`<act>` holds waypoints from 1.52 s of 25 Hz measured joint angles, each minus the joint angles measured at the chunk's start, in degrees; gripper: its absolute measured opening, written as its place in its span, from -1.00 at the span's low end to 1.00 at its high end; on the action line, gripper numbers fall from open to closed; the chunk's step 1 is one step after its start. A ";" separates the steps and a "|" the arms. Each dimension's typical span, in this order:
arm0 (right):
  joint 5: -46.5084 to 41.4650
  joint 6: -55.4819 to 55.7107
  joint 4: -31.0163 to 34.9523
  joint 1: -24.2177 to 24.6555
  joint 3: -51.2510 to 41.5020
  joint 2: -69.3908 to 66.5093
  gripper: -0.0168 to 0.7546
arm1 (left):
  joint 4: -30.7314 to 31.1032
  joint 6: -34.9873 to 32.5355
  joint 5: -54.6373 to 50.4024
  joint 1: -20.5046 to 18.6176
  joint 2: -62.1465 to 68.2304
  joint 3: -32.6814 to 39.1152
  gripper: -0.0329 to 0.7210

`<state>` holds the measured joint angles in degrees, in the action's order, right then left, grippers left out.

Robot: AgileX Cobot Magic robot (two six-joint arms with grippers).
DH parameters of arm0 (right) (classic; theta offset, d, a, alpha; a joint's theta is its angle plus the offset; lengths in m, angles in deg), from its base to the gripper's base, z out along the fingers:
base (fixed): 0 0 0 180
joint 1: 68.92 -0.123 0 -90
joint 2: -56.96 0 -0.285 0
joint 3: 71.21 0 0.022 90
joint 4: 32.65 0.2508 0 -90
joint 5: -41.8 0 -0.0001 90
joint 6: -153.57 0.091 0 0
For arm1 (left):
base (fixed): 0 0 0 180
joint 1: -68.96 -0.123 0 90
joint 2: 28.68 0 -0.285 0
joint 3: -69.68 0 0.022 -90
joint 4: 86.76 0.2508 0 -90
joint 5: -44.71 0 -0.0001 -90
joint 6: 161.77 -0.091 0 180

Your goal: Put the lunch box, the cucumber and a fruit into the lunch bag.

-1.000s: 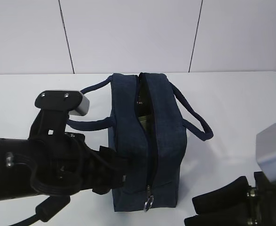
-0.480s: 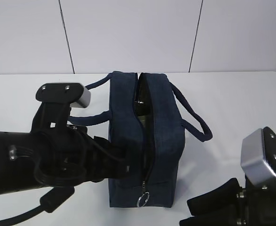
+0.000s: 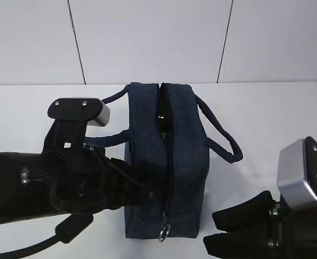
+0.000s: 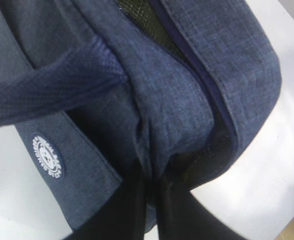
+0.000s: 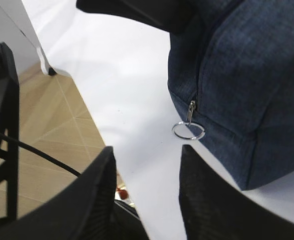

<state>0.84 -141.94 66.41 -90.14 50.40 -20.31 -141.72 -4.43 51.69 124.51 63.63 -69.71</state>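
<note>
The navy lunch bag (image 3: 188, 156) stands mid-table with its top zipper partly open and its near end towards me. My left gripper (image 4: 152, 186) is shut on a fold of the bag's fabric (image 4: 157, 125) just left of the zipper, near the bag's front end; in the exterior view it (image 3: 147, 190) presses against the bag's left side. My right gripper (image 5: 147, 155) is open with nothing between its fingers, a short way in front of the silver zip ring (image 5: 188, 131), which hangs at the bag's front lower end (image 3: 163, 233). The lunch box, cucumber and fruit are hidden.
Two loop handles hang off the bag, one on the left (image 3: 107, 140) and one on the right (image 3: 223, 143). The white table's front edge (image 5: 94, 115) runs close by the right gripper, with wooden floor (image 5: 51, 145) below.
My left gripper has shut on the bag's fabric and the zipper gap has narrowed. The right gripper has moved left towards the zip ring, staying open.
</note>
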 joint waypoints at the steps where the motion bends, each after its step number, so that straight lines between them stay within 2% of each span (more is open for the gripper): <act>1: -0.02 -1.55 -0.01 0.00 0.00 0.00 -0.17 | 0.00 0.00 0.00 0.00 0.00 -0.14 -0.90; 8: -0.64 -5.76 0.39 0.00 0.00 -5.47 -0.17 | 0.00 0.00 -0.24 0.00 0.00 -0.34 -0.90; 14: -9.56 -12.67 0.66 0.00 3.23 -16.27 -0.17 | 0.00 0.00 -0.24 0.00 0.05 -0.34 -0.90; 22: -14.02 -16.83 1.26 0.00 7.98 -28.63 -0.17 | 0.00 0.00 -0.24 0.00 0.05 -0.34 -0.90; 30: -13.83 -20.90 2.01 0.00 9.36 -31.72 -0.17 | 0.00 0.00 -0.24 0.00 0.05 -0.34 -0.90; 38: -8.34 -21.95 4.61 0.00 9.87 -31.72 -0.17 | 0.00 0.00 -0.24 0.00 0.05 -0.42 -0.90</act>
<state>-7.50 -163.89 71.02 -90.14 60.28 -52.03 -141.72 -4.43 51.45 124.51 63.68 -70.13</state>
